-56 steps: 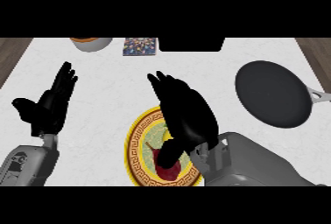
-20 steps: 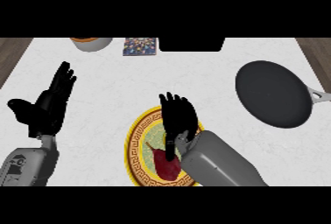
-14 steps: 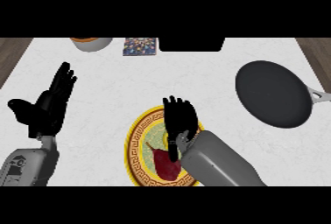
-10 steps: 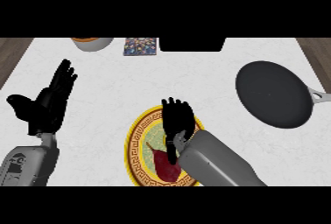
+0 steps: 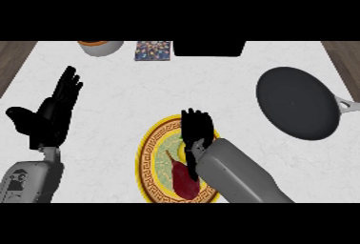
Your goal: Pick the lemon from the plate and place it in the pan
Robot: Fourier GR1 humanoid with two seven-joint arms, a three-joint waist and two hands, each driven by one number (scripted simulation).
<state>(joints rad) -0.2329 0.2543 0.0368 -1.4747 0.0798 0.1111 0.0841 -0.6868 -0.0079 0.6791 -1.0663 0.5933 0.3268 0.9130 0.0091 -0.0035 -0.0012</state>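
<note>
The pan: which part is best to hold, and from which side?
Probably its pale handle, which juts from the right rim of the pan toward the view's right edge. Come from the robot's right and close round the handle. The dark round body is wide and flat and offers no other grip.

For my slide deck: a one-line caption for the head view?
Right hand over the yellow-rimmed plate, dark pan to its right, left hand resting open at the view's left.

Lemon: partly hidden under right hand (image 5: 197, 129), yellow left side showing, at middle of plate (image 5: 145, 157); hold on it can't be made out. Plate's right side covered by right forearm (image 5: 237, 175). Pan (image 5: 295, 102): handle cut off at right edge. Bowl (image 5: 100, 46), far left: clipped at far edge.
</note>
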